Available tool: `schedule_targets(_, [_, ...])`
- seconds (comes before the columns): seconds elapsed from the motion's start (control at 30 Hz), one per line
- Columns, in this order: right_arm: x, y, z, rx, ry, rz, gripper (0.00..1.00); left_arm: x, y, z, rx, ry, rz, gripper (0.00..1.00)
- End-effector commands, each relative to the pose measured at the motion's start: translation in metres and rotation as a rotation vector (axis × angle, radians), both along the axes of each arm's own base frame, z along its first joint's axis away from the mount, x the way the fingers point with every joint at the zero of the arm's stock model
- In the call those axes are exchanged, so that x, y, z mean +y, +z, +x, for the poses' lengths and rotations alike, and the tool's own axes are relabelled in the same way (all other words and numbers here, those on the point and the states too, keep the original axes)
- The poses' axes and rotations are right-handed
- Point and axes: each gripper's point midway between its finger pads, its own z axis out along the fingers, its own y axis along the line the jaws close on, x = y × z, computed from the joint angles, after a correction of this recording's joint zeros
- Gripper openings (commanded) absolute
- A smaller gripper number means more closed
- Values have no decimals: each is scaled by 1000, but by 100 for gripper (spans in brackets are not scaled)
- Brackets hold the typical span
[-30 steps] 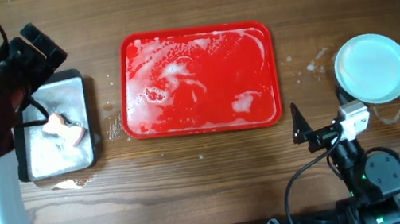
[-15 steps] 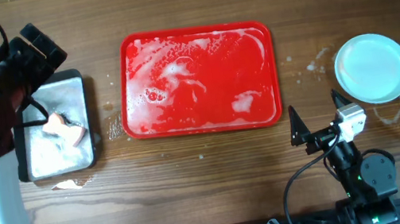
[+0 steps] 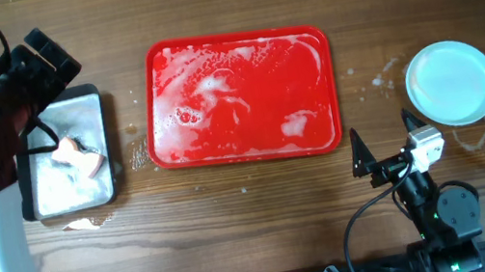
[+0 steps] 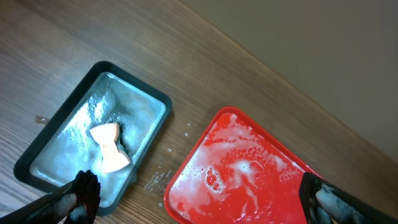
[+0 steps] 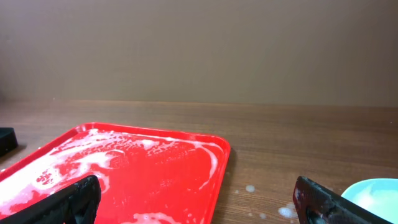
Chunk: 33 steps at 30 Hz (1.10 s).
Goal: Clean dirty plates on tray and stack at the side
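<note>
The red tray (image 3: 243, 107) lies mid-table, wet with white suds, and carries no plates. A round pale-blue plate (image 3: 452, 82) rests on the wood to its right; I cannot tell whether others lie under it. My right gripper (image 3: 384, 138) hovers open in front of the gap between tray and plate. Its wrist view shows the tray (image 5: 130, 174) on the left and the plate's rim (image 5: 375, 193) at the lower right, with nothing between the fingers (image 5: 79, 200). My left gripper (image 3: 41, 65) is open above the table's left side, looking down on the tray (image 4: 249, 180).
A silver metal pan (image 3: 108, 143) stands left of the tray and holds foamy water and a pale sponge (image 3: 77, 156). The same pan (image 4: 73, 127) and sponge (image 4: 111, 147) show in the left wrist view. Suds and water spots dot the wood around the plate (image 3: 380, 80).
The right arm shifted slightly a second ago and has held still since. The left arm, tray and plate have not moved.
</note>
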Motion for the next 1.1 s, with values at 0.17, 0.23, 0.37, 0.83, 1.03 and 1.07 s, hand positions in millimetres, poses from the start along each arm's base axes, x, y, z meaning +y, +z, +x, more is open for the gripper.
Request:
schedule_targets(0.17, [3, 3, -1, -9, 19, 19, 100, 6, 0, -11, 10, 33, 17, 100])
schedule_targets(0.23, [3, 3, -1, -9, 19, 19, 100, 4, -3, -19, 4, 28, 18, 100])
schedule_targets(0.37, [3, 3, -1, -9, 19, 19, 100, -1, -12, -30, -99, -1, 14, 100])
schedule_targets(0.83, [3, 3, -1, -9, 19, 20, 100, -23, -102, -81, -650, -262, 236, 100])
schedule_targets(1.03, [3, 3, -1, -9, 19, 19, 100, -23, -156, -82, -731, -255, 256, 100])
schedule_targets(1.07, [3, 3, -1, -9, 19, 19, 100, -22, -165, -81, -733, -252, 260, 100])
